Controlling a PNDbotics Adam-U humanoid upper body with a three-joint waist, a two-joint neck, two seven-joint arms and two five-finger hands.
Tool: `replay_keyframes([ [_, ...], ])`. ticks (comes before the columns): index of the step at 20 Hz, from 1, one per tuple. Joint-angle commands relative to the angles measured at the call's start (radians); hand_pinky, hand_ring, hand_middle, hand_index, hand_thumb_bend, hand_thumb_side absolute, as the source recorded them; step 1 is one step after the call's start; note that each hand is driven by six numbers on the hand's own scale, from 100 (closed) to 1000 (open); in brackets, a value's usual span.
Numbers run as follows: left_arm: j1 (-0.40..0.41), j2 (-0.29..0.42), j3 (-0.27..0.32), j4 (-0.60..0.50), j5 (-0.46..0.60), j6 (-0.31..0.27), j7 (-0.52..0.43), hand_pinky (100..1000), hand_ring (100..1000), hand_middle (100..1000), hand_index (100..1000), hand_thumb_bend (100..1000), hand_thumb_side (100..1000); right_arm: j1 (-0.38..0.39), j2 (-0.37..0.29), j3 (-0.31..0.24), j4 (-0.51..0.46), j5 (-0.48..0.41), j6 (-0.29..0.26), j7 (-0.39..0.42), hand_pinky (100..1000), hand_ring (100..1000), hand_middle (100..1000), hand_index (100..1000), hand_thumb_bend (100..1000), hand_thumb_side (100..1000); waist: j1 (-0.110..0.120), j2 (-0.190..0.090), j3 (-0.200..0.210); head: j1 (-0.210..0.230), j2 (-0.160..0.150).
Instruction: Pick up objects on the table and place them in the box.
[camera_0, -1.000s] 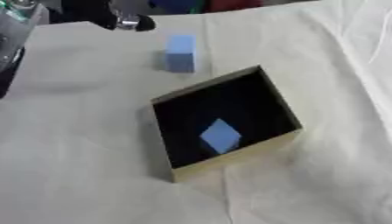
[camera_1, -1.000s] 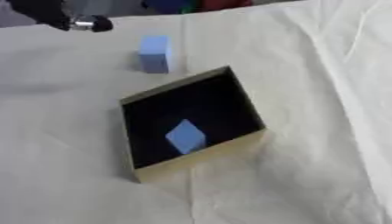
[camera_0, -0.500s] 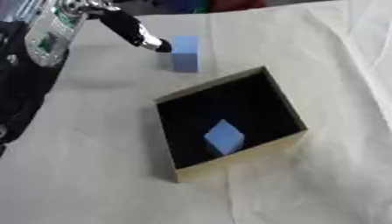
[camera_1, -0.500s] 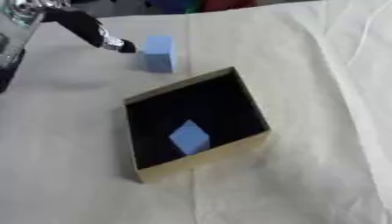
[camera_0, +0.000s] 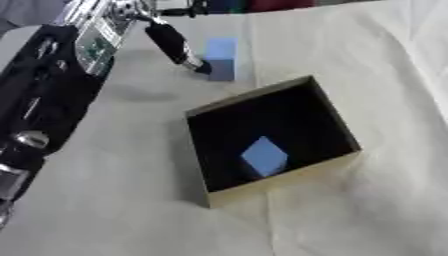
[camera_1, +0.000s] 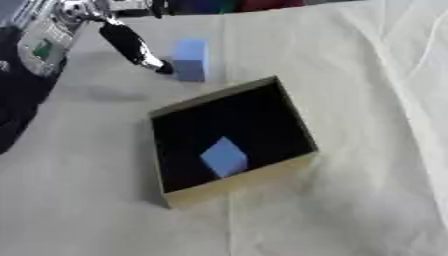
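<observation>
I see a wrinkled cream cloth (camera_0: 376, 75) covering the whole table, with folds running down the right side and dark shapes along the far edge that I cannot identify. My left arm (camera_0: 52, 95) fills the left side of the left eye view, black with silver joints and a small green patch on its casing, and it hides the cloth beneath it there. Nothing lies between the box (camera_0: 282, 174) and the block outside it.

The left eye view shows the long run of that arm down to the lower left corner; the right eye view cuts most of it off and shows more bare cloth to the right of the box instead. My right hand appears in neither view.

My left hand (camera_1: 133, 46) reaches in from the upper left with one dark finger extended straight, its tip touching or just beside the left face of a light blue block (camera_1: 190, 60) (I cannot tell which). The rest of that hand is too hidden for me to judge its fingers.

That block stands on the cloth just beyond the box's far corner, apart from it. The box is rectangular, open-topped, tan outside and black inside, turned diagonally. A second light blue block (camera_0: 264, 156) lies inside, tilted on the floor.
</observation>
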Motion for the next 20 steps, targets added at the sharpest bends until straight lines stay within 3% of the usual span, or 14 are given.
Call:
replay_keyframes([
  [1, -0.033, 0.0, 0.017, 0.018, -0.008, -0.006, -0.009, 899, 887, 891, 1000, 566, 445, -0.014, -0.007, -0.011, -0.015, -0.006, 0.005, -0.005, 856, 758, 714, 944, 100, 1000, -0.006, -0.017, -0.006, 0.008, -0.014],
  [20, -0.056, -0.027, 0.049, 0.123, -0.146, -0.013, 0.029, 917, 918, 897, 1000, 510, 385, -0.016, 0.011, -0.007, -0.015, -0.019, 0.017, -0.006, 857, 743, 696, 938, 100, 1000, 0.01, 0.015, -0.063, 0.03, -0.05],
])
